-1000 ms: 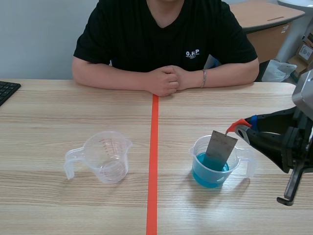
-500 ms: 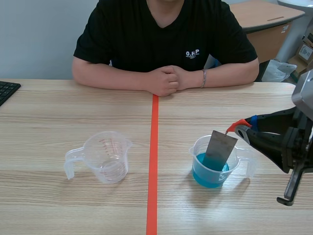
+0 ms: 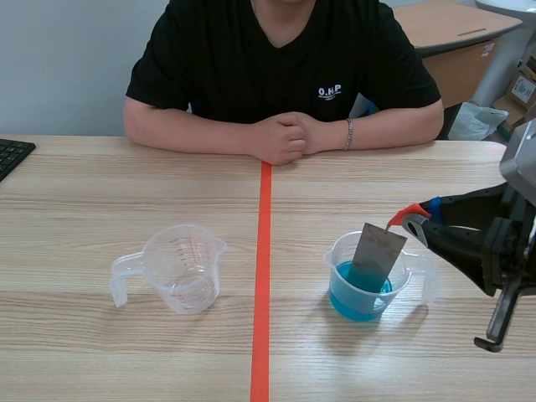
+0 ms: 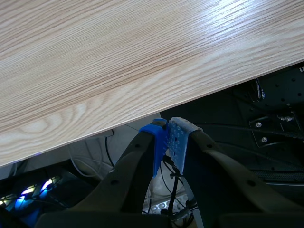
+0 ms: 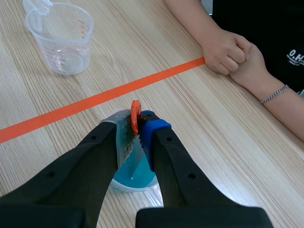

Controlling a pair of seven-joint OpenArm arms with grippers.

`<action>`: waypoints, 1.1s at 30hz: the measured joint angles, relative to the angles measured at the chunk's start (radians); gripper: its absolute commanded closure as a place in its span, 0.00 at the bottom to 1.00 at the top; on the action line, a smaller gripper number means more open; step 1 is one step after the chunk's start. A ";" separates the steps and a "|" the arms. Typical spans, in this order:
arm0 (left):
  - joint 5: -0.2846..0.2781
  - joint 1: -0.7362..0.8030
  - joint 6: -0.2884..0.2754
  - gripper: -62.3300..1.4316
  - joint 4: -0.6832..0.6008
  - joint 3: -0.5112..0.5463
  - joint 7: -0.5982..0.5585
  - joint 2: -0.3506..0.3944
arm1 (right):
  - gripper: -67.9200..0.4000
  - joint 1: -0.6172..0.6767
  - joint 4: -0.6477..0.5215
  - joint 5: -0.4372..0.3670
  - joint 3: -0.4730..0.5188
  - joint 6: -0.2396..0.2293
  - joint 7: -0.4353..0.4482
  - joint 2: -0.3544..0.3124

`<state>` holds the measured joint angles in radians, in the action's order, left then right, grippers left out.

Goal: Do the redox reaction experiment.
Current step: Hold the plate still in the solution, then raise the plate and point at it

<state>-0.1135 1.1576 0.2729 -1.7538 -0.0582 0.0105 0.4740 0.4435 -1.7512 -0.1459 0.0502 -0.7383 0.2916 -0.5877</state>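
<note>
while the right pincer [image 3: 408,219] holds the metal plate [image 3: 377,251] in the cup [image 3: 338,244], go slow so nothing tips. the left pincer [image 4: 167,137] is closed, empty.

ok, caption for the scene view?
Right gripper holds a metal plate in the blue-liquid cup; empty cup across the tape.

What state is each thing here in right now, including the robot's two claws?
Cup of blue liquid: upright, partly full, a metal sheet standing in it.
Metal sheet: tilted, lower end dipped in the liquid, top edge gripped by a red clip.
Empty cup: upright, nothing in it, standing alone.
Right claw: shut on the red clip holding the metal sheet.
Left claw: shut, holding nothing.
Person's hands: clasped, resting on the table.
</note>
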 measured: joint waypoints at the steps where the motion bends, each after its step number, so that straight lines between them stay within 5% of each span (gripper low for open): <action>1: 0.000 0.000 0.000 0.90 0.000 0.000 0.000 0.000 | 0.97 0.000 0.000 0.000 0.001 0.000 0.000 0.000; 21: 0.000 0.000 0.000 0.90 0.000 0.000 0.000 0.000 | 0.97 0.006 -0.098 -0.005 0.087 -0.001 -0.034 0.000; 33: 0.000 0.000 0.000 0.90 0.000 0.000 0.000 0.000 | 0.97 0.006 -0.167 -0.100 0.138 -0.002 -0.120 0.000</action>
<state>-0.1135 1.1576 0.2729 -1.7538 -0.0582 0.0105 0.4740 0.4500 -1.9186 -0.2455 0.1879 -0.7399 0.1715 -0.5877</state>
